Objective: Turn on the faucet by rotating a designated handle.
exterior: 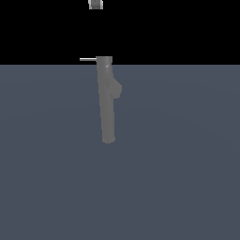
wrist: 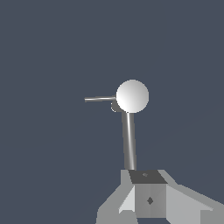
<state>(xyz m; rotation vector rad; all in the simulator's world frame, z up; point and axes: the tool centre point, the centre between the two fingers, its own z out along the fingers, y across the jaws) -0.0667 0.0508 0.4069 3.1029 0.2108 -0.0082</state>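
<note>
The faucet (exterior: pixel 107 108) is a tall matte grey column standing on the floor, with a stubby spout (exterior: pixel 116 89) on its upper side. The handle (exterior: pixel 87 59), a thin silvery rod, juts from the column's top toward the exterior view's left. My gripper (exterior: pixel 95 3) hangs well above the faucet, apart from it. In the wrist view I look down on the faucet's round pale top (wrist: pixel 132 96), with the thin handle (wrist: pixel 99 99) sticking out sideways. A thicker grey rod (wrist: pixel 129 140) runs from that top toward my gripper (wrist: pixel 146 176). I cannot make out a gap between the fingers.
A flat blue-grey floor (exterior: pixel 187 164) lies all around the faucet, under a black background. Nothing else shows in either view.
</note>
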